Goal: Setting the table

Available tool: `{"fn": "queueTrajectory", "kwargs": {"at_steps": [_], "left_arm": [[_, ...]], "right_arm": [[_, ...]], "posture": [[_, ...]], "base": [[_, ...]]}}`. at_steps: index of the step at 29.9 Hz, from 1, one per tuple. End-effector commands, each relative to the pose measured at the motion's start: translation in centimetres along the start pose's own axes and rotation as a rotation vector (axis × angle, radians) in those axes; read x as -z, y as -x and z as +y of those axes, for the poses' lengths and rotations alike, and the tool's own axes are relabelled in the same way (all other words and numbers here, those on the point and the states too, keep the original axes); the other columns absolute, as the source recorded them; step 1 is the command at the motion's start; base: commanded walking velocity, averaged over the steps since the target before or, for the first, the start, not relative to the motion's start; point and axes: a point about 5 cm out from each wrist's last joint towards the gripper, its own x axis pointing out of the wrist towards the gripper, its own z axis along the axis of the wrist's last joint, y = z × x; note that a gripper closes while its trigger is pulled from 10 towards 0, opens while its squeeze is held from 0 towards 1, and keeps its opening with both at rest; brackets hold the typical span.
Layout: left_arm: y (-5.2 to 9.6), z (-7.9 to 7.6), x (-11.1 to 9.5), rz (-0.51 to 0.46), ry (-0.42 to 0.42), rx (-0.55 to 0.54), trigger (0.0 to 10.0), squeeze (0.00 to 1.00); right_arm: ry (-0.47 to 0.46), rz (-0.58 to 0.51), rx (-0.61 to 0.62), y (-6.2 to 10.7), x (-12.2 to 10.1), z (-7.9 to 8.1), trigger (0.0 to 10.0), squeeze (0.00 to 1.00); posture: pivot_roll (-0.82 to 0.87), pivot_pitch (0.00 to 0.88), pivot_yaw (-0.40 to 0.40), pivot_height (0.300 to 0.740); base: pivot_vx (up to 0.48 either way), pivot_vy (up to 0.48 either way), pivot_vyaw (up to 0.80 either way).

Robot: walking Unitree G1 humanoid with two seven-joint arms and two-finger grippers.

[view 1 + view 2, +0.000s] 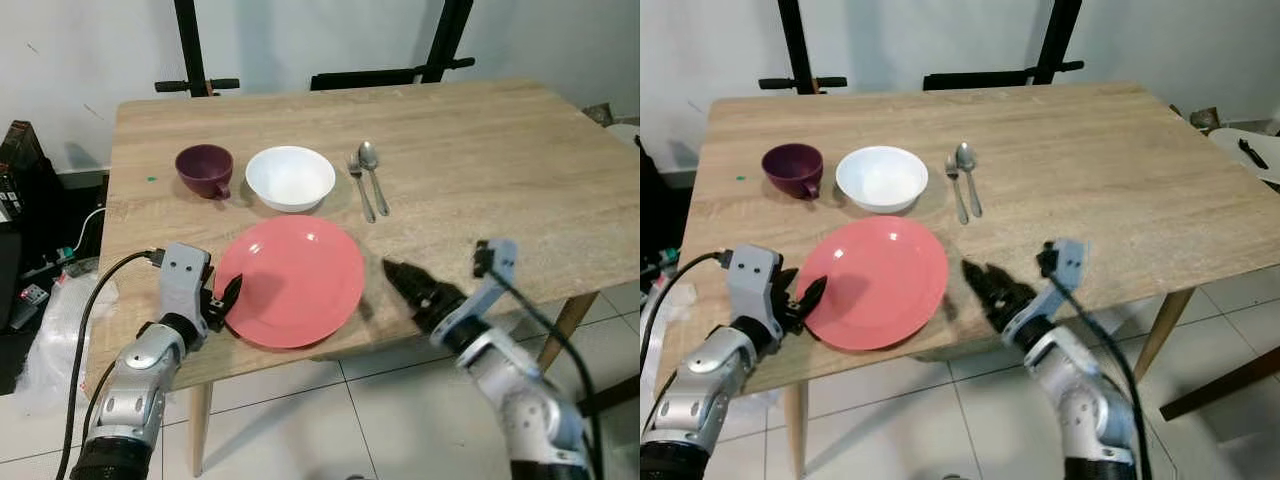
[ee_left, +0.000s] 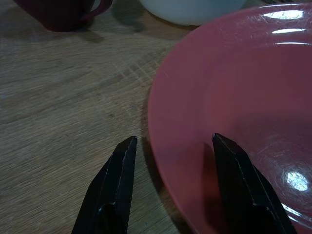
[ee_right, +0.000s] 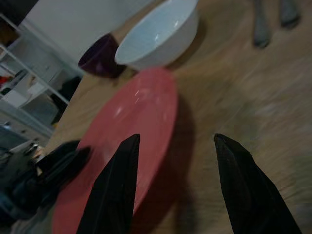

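I see my left tool (image 1: 228, 300) spread open astride the pink plate's (image 1: 295, 275) nine-o'clock rim; right tool (image 1: 400, 278) open, empty, at three o'clock. On the wooden table (image 1: 480, 150), white bowl (image 1: 290, 177) and purple cup (image 1: 205, 169) sit empty at twelve, fork and spoon (image 1: 365, 175) beside them; tiled floor (image 1: 380, 410) below.

A white wall (image 1: 330, 30) is seen behind the table, with black stand legs (image 1: 190, 45) against it. White floor tiles (image 1: 300, 420) and a plastic bag (image 1: 45, 330) are seen below.
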Motion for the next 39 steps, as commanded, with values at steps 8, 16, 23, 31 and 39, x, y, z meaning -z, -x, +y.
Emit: {"fn": "queueTrajectory", "kwargs": {"at_steps": [8, 16, 23, 31, 39], "left_arm": [[1.7, 0.0, 5.0, 0.235, -0.029, -0.018, 10.0, 0.00], [1.7, 0.1, 4.8, 0.227, -0.022, -0.027, 10.0, 0.00], [1.5, -0.1, 4.7, 0.221, -0.022, -0.019, 10.0, 0.00], [1.5, -0.2, 4.7, 0.220, -0.018, -0.018, 10.0, 0.00], [1.3, -0.4, 4.7, 0.218, -0.012, -0.018, 10.0, 0.00]], "right_arm": [[-0.143, -0.005, -0.027, -0.7, 1.4, 0.4, 10.0, 0.00], [-0.274, 0.058, -0.182, -1.7, 2.5, 2.6, 10.0, 0.00], [-0.244, 0.131, -0.222, -2.6, 4.1, 3.7, 10.0, 0.00], [-0.264, 0.183, -0.239, -2.6, 5.1, 4.0, 0.0, 0.00], [-0.284, 0.144, -0.230, -2.7, 4.5, 3.7, 0.0, 0.00]], "posture": [[-0.09, 0.041, -0.021, 0.740], [-0.09, 0.037, -0.023, 0.740], [-0.08, 0.031, -0.025, 0.740], [-0.08, 0.029, -0.027, 0.740], [-0.09, 0.033, -0.030, 0.740]], "base": [[0.000, 0.000, 0.00], [0.000, 0.000, 0.00], [0.000, 0.000, 0.00], [0.000, 0.000, 0.00], [0.000, 0.000, 0.00]]}}
